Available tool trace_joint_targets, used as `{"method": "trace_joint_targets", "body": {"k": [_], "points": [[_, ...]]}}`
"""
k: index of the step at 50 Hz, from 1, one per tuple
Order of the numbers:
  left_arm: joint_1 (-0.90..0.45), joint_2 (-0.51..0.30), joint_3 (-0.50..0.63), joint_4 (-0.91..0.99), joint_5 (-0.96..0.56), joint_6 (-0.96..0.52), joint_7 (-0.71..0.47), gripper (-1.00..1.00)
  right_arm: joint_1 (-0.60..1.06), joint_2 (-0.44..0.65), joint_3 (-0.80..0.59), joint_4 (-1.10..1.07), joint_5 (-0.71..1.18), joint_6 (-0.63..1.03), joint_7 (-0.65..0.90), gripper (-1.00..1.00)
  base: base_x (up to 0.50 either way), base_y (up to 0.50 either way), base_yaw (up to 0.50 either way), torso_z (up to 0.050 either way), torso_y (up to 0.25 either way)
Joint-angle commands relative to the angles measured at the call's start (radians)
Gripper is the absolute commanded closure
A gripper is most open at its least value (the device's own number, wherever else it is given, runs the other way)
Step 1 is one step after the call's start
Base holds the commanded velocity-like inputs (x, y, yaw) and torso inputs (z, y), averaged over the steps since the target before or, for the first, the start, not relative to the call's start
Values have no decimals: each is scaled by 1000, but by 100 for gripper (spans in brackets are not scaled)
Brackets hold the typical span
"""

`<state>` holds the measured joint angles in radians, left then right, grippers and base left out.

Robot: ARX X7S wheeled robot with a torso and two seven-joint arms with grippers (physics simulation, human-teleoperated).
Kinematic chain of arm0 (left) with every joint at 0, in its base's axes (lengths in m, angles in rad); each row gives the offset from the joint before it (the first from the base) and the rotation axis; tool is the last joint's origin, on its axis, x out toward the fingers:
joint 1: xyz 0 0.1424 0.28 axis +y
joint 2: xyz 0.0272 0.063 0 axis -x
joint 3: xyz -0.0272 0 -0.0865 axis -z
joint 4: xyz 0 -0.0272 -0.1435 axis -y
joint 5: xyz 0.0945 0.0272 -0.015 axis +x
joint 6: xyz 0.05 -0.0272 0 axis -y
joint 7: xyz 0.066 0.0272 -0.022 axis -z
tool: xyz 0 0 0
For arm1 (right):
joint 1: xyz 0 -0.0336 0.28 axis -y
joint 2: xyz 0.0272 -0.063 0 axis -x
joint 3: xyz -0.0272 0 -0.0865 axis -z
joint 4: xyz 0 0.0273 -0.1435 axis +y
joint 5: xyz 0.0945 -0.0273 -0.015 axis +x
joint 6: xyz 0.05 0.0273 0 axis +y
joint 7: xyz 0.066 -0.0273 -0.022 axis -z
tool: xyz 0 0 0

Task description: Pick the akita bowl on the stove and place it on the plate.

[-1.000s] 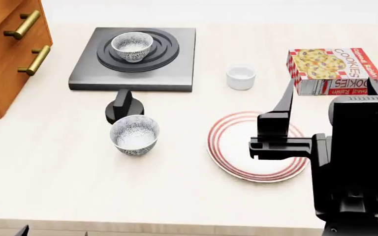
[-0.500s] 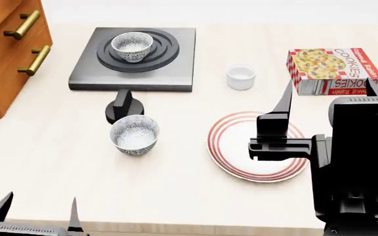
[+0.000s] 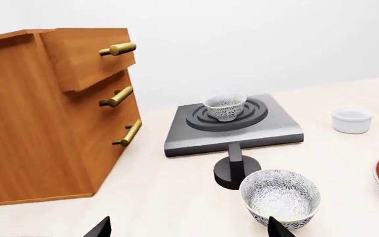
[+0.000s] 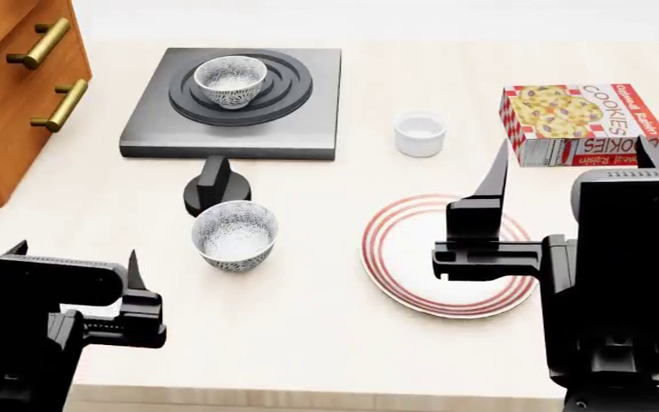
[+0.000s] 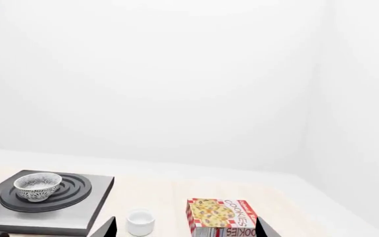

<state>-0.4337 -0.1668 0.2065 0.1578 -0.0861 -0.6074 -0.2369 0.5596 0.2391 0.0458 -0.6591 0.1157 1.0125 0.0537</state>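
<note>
You see a matt dark grey metal stove slab (image 4: pixel 232 103) carrying raised matt black burner rings (image 4: pixel 284 90). The speckled grey-and-white ceramic bowl (image 4: pixel 230 81) on them shows a speckled interior. The white red-ringed plate (image 4: pixel 404 266) looks smooth and faintly glossy. The brown cabinet (image 3: pixel 38 113) shows wood grain with brass-coloured metal handles (image 3: pixel 117 48). The cookie box (image 4: pixel 582 120) appears to be printed cardboard.

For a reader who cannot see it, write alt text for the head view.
A speckled akita bowl sits on the stove. Nearer, a second speckled bowl stands left of the empty red-ringed plate, with both arms low in front.
</note>
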Motion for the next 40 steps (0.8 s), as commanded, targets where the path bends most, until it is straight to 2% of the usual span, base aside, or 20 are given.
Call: {"method": "trace_joint_targets", "body": {"k": [1, 10, 40], "points": [[-141, 50, -65, -61, -76, -148, 30, -100, 1, -16, 21, -2, -11, 4, -17, -100, 0, 0, 0, 0, 0], [-166, 51, -68, -55, -91, -183, 21, -100, 2, -12, 17, 1, -8, 4, -14, -100, 0, 0, 0, 0, 0], [-186, 37, -70, -45, -130, -170, 9, -100, 0, -7, 18, 6, 5, 5, 0, -100, 0, -24, 0, 0, 0]]}}
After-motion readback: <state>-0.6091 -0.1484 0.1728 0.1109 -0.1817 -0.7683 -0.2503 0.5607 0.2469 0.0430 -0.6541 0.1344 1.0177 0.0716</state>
